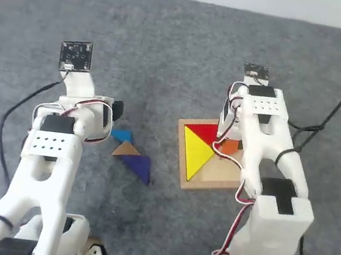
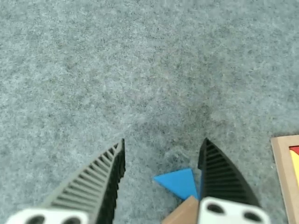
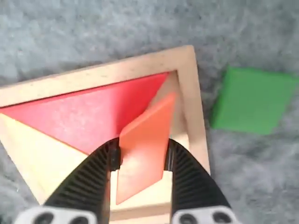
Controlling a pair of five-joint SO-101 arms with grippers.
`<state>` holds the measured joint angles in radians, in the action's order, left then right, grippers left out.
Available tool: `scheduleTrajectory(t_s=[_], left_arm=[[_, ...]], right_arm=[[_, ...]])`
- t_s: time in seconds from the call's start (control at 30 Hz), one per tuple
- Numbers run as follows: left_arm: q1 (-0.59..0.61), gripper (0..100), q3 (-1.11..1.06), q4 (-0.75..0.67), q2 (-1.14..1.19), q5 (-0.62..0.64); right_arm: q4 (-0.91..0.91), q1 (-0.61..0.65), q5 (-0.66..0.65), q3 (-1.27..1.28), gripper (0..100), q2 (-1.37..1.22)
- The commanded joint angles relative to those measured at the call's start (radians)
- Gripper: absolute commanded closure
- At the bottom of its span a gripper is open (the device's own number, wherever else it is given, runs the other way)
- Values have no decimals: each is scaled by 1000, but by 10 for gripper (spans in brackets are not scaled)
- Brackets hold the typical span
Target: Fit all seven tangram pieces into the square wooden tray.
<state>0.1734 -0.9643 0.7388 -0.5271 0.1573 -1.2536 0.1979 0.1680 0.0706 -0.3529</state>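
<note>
Surface: grey carpet-like mat point(image 1: 171, 48) under both arms.
Left gripper point(image 2: 164, 143): you have its fingers spread wide, grasping nothing, low over the mat.
Blue triangle point(image 2: 177, 182): it lies flat on the mat between the spread fingers, close against one finger and well apart from the other.
Tan triangle point(image 2: 183, 212): it sits further back between the same fingers, just behind the blue one; contact between the two cannot be judged.
Purple triangle point(image 1: 139, 166): on the mat just beyond the tan one, outside the finger gap.
Right gripper point(image 3: 141, 148): you have it clenched on the orange piece point(image 3: 142, 137), one finger on each long side.
Orange piece: held tilted, its far end reaching past the fingertips, over the tray's bare wood.
Square wooden tray point(image 3: 93, 73): beneath the right fingers; the red triangle point(image 3: 88, 116) and yellow triangle point(image 3: 32, 154) lie seated side by side to one side of the fingers.
Green piece point(image 3: 250, 100): flat on the mat outside the tray rim, off to the other side of the fingers.
</note>
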Motion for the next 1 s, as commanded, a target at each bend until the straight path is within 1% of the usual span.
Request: scheduleTrajectory(t_s=[0.0,0.07,0.1,0.2,0.27,0.33,0.47,0.73,0.83,0.97], left_arm=[[2,750,7,-15,-5,-3],[2,750,7,-15,-5,-3],[2,750,7,-15,-5,-3],[3,750,7,-15,-5,-3],[3,750,7,-15,-5,-3],[3,750,7,-15,-5,-3],[2,750,7,-15,-5,-3],[3,750,7,-15,-5,-3],[3,750,7,-15,-5,-3],[3,750,7,-15,-5,-3]], right_arm=[[2,10,14,-60,989,8],[13,8,12,-60,981,8],[22,5,11,-61,959,8],[30,-7,5,-61,838,8],[30,-10,-44,-61,764,8],[30,-13,-64,-61,718,8],[31,-12,-77,-63,714,8],[22,-10,-176,-60,713,8],[21,-12,-245,-41,713,7],[47,-15,-261,-25,713,8]])
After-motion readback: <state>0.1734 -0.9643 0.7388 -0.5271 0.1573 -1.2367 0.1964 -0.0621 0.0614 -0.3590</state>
